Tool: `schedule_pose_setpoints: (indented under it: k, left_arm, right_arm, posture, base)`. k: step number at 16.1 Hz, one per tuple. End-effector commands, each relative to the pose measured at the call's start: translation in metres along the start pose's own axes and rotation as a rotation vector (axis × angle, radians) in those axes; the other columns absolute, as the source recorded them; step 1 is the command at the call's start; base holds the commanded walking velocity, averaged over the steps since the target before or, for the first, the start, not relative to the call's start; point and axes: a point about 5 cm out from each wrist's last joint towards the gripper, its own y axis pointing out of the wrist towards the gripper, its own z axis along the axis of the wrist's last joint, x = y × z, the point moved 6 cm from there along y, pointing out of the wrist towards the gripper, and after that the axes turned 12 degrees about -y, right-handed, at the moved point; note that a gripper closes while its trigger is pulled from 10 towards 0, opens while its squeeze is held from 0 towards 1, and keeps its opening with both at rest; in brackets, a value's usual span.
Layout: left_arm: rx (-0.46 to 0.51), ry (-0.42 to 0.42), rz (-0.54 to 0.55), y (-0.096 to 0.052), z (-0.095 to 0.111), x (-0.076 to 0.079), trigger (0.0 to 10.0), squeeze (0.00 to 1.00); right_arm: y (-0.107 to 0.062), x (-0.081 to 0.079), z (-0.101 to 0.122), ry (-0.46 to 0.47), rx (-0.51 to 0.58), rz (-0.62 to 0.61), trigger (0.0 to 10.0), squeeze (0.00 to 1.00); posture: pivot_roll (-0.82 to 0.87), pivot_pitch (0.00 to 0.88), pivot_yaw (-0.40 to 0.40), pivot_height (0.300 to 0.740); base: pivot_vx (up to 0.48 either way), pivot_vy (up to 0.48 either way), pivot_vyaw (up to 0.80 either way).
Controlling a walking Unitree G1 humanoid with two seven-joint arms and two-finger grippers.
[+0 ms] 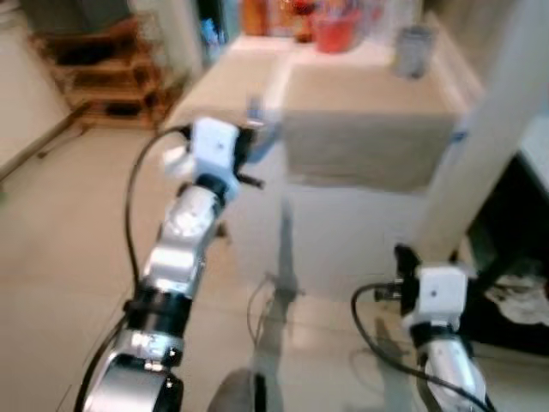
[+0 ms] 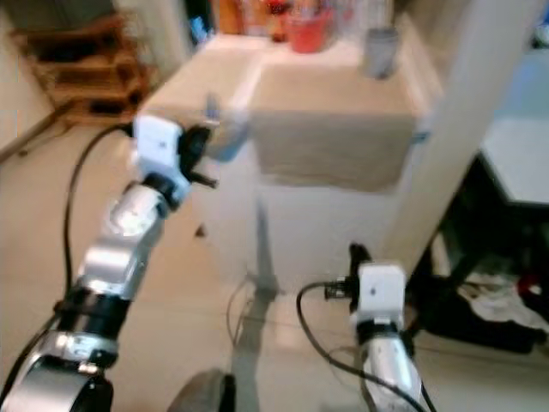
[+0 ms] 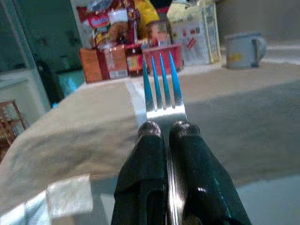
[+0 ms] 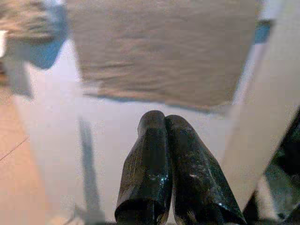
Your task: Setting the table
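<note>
Because the left hand (image 3: 168,136) pinches the fork (image 3: 161,91) only by its neck, tines pointing out over the near edge of the cloth-covered worktop (image 1: 369,129), I reckon the fork could twist or slip as it is laid down. The right hand (image 4: 164,126), fingers pressed together on nothing, hangs low by the worktop's front, and the mug (image 3: 243,49) and packets (image 3: 140,42) stand well back.

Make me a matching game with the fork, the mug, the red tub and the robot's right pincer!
Things:
1. fork
2. mug
3. red tub
4. right pincer

Places or states:
A. shut on nothing, held low in front of the table
B. at the far end of the table, among food packets
C. gripped in the left pincer, prongs pointing over the table
D. grey, standing on the tablecloth, handle showing

Pairs: 1-C, 2-D, 3-B, 4-A
</note>
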Motion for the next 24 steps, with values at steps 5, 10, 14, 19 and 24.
schedule_pose_setpoints:
  k: [5, 10, 14, 19, 24]
  left_arm:
    - [0.025, 0.008, -0.011, 0.004, 0.011, -0.001, 0.0, 0.00]
    - [0.034, -0.006, 0.001, 0.002, 0.012, -0.001, 0.0, 0.00]
    - [0.019, -0.012, -0.004, 0.000, 0.008, -0.001, 0.0, 0.00]
    - [0.003, -0.017, 0.005, -0.002, 0.004, -0.004, 0.0, 0.00]
    - [0.012, -0.007, -0.001, -0.003, 0.007, -0.003, 0.0, 0.00]
  right_arm:
    - [0.002, -0.002, 0.012, 0.014, 0.038, 0.008, 10.0, 0.00]
    - [0.002, -0.001, 0.011, 0.010, 0.036, 0.013, 10.0, 0.00]
    - [0.003, -0.001, 0.012, 0.010, 0.037, 0.016, 10.0, 0.00]
    - [0.008, 0.001, 0.017, 0.022, 0.056, 0.011, 10.0, 0.00]
    - [0.014, -0.001, 0.022, 0.023, 0.081, 0.026, 10.0, 0.00]
  posture:
    - [-0.07, 0.000, 0.083, 0.694]
    - [-0.06, 0.000, 0.078, 0.694]
    - [-0.06, 0.000, 0.071, 0.694]
    - [-0.05, 0.000, 0.066, 0.694]
    - [-0.04, 0.000, 0.060, 0.714]
  base:
    - [0.000, -0.471, 0.00]
    - [0.000, -0.271, 0.00]
    - [0.000, 0.000, 0.00]
    - [0.000, 0.000, 0.00]
    - [0.000, 0.000, 0.00]
